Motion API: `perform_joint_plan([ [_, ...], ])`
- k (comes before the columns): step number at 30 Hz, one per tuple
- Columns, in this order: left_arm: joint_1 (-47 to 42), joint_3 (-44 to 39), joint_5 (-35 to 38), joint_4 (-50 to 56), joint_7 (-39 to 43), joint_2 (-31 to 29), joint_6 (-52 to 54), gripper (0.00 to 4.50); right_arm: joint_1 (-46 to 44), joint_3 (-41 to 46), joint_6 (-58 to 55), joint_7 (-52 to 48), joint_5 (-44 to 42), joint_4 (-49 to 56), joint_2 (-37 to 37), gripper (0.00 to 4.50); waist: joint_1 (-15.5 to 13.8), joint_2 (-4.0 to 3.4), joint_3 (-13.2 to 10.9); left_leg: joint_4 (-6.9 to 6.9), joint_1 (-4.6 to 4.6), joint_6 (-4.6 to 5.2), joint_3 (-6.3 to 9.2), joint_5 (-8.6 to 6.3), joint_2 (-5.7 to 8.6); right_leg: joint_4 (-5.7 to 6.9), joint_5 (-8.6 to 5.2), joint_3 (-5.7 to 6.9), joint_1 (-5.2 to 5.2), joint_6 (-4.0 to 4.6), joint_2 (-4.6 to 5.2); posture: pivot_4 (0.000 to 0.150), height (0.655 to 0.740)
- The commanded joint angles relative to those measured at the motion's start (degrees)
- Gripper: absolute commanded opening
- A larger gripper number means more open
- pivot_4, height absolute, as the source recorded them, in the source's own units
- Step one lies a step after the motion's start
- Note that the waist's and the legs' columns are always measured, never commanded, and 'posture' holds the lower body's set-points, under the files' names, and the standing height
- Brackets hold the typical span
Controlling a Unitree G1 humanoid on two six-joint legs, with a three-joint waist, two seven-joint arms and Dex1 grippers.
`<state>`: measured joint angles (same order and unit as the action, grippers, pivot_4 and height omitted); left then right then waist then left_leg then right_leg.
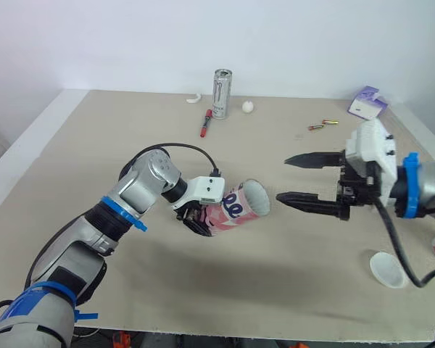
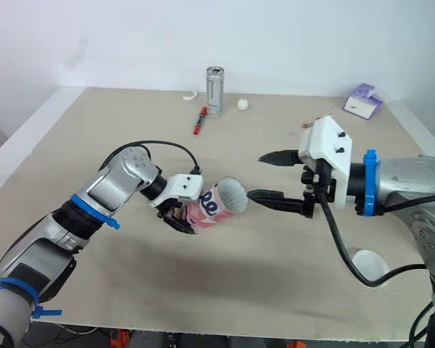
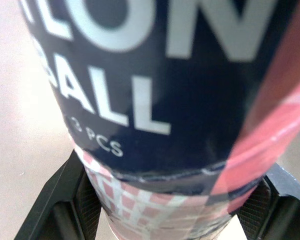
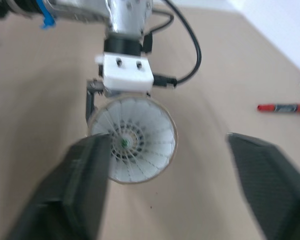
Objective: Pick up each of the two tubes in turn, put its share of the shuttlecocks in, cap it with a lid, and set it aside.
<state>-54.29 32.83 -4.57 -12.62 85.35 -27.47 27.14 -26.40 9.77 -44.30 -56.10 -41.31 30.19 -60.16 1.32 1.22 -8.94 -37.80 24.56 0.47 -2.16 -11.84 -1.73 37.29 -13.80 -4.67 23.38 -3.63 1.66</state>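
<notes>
The tube [image 3: 155,100] sits directly in front of the left wrist camera, gripped between the two black fingers [image 3: 65,200] near its pink-checked closed end. The left gripper [image 1: 196,217] is clamped on this end. It holds the tube tilted close to horizontal above the table [image 1: 130,145], with a shadow on the surface below.

The tube's open mouth faces the right gripper [image 1: 296,178]. A white shuttlecock [image 4: 135,150] is seated inside the mouth, with its feather skirt facing outward.

The right gripper is spread wide and holds nothing. Its fingers point at the tube mouth. The lower fingertip is just beside the rim, and it cannot be determined whether they touch. The upper finger is apart from the tube, on the far side.

A white round lid [image 1: 388,268] lies flat on the table below the right forearm, near the front edge and well apart from the tube.

These items are grouped along the far edge, well apart from both grippers:
- a can [image 1: 222,93], upright
- a red marker [image 1: 205,122], just in front of the can
- a white ball [image 1: 248,106], beside the can
- a purple-and-white box [image 1: 367,103], near the far right corner
- two small cylinders [image 1: 322,125], between the ball and the box
</notes>
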Motion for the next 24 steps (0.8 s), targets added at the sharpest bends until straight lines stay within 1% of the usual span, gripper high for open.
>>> perform_joint_plan([
  [1,0.5,2.2,-1.3,-1.0,0.0,0.6,-0.2,2.97,-5.4,-9.2,2.5,-1.9,5.8,-0.9,0.2,1.76,0.0,0.0,0.0,0.0,0.01,0.0,-0.02,0.0,0.0,0.0,0.0,-0.02,0.03,0.0,0.01,0.15,0.74],
  [3,0.5,2.1,-1.3,-1.2,0.0,0.7,-0.4,2.97,-7.8,-12.9,2.5,-2.6,7.7,-1.6,1.2,1.03,0.0,0.0,0.0,0.0,0.03,0.0,-0.01,0.0,0.01,0.0,-0.01,-0.01,0.04,-0.01,0.01,0.15,0.74],
  [4,0.5,2.1,-1.3,-1.2,0.0,0.7,-0.4,2.97,-9.1,-15.4,3.1,-3.0,9.6,-2.3,1.7,0.55,0.0,-0.01,0.0,0.0,0.05,0.0,-0.01,0.0,0.01,0.0,-0.01,-0.01,0.05,-0.01,0.01,0.15,0.74],
  [6,0.5,2.1,-1.4,-1.4,-0.1,0.8,-0.5,2.97,-11.5,-20.1,4.4,-4.3,12.7,-4.1,3.4,0.11,0.0,-0.01,0.0,0.0,0.07,0.0,-0.01,0.0,0.02,-0.01,-0.01,-0.01,0.06,-0.01,0.01,0.15,0.74],
  [7,0.5,2.1,-1.3,-1.4,-0.1,0.8,-0.5,2.97,-12.5,-22.0,4.9,-4.8,14.0,-4.9,4.1,0.05,-0.1,0.0,0.0,0.0,0.06,0.0,-0.01,0.0,0.02,-0.01,-0.01,-0.01,0.06,0.0,0.02,0.15,0.74],
  [13,0.5,1.9,-1.6,-1.9,-0.4,0.9,-0.8,2.97,-20.2,-34.1,6.5,-7.1,23.8,-10.9,9.6,0.05,-0.1,-0.01,0.0,-0.07,0.14,0.0,-0.02,0.0,0.04,-0.01,0.0,0.03,0.1,0.0,0.05,0.15,0.74],
  [17,0.5,1.9,-1.6,-2.0,-0.4,1.1,-0.6,2.97,-24.6,-41.4,6.2,-7.7,29.6,-15.3,15.5,0.05,-0.1,-0.02,0.0,-0.09,0.08,0.0,0.01,0.0,-0.01,0.02,0.03,0.08,0.07,0.03,-0.01,0.15,0.74],
  [19,0.5,1.8,-1.6,-2.0,-0.5,1.0,-0.7,2.97,-25.5,-42.9,6.1,-8.3,31.1,-16.6,16.9,0.05,0.1,0.08,0.1,-0.09,0.02,0.0,0.01,0.0,-0.07,0.03,0.06,0.08,0.04,0.07,-0.06,0.15,0.74],
  [24,0.9,1.8,-1.5,-1.5,-0.6,1.0,-0.2,2.97,-27.0,-44.9,6.5,-10.9,33.8,-19.3,18.8,0.05,0.7,0.09,0.1,-0.12,-0.43,0.09,0.03,0.07,-0.42,0.13,0.52,0.09,-0.03,0.65,-0.44,0.15,0.74],
])
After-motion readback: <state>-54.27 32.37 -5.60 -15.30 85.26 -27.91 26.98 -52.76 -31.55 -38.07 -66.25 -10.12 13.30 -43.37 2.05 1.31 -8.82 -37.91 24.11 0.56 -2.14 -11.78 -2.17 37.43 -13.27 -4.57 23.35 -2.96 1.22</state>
